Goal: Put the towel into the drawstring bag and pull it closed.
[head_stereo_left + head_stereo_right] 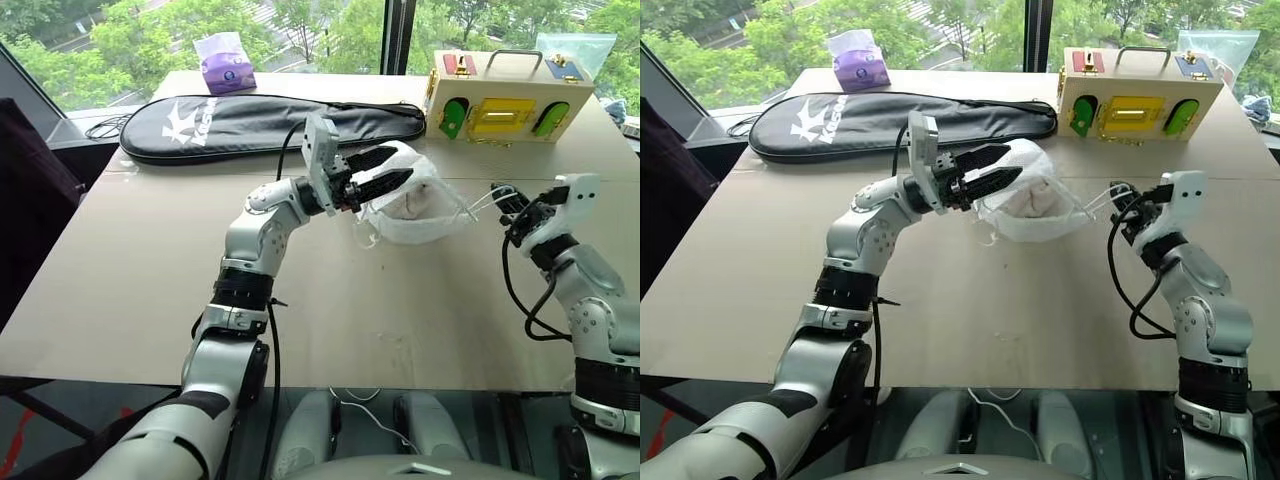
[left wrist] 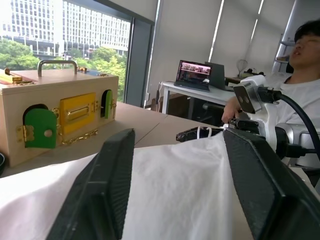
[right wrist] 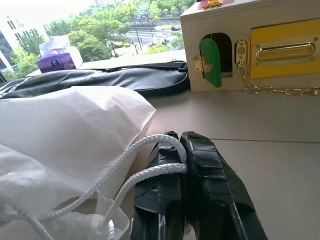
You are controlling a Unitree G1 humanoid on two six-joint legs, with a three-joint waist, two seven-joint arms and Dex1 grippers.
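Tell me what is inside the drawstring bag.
Through the drawstring bag's open mouth a bumpy cream towel shows. Its lower part is covered by the bag's fabric, so nothing more can be told.

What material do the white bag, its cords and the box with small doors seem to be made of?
The drawstring bag looks like thin, smooth, matte fabric: it creases softly. Its cords look like twisted white rope, with visible strands. The box seems light unpainted wood, with painted green and yellow doors and brass-coloured metal fittings.

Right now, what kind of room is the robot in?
Likely an office or lab on an upper floor: laptop on a white desk, roller blinds, and big windows overlooking treetops and buildings.
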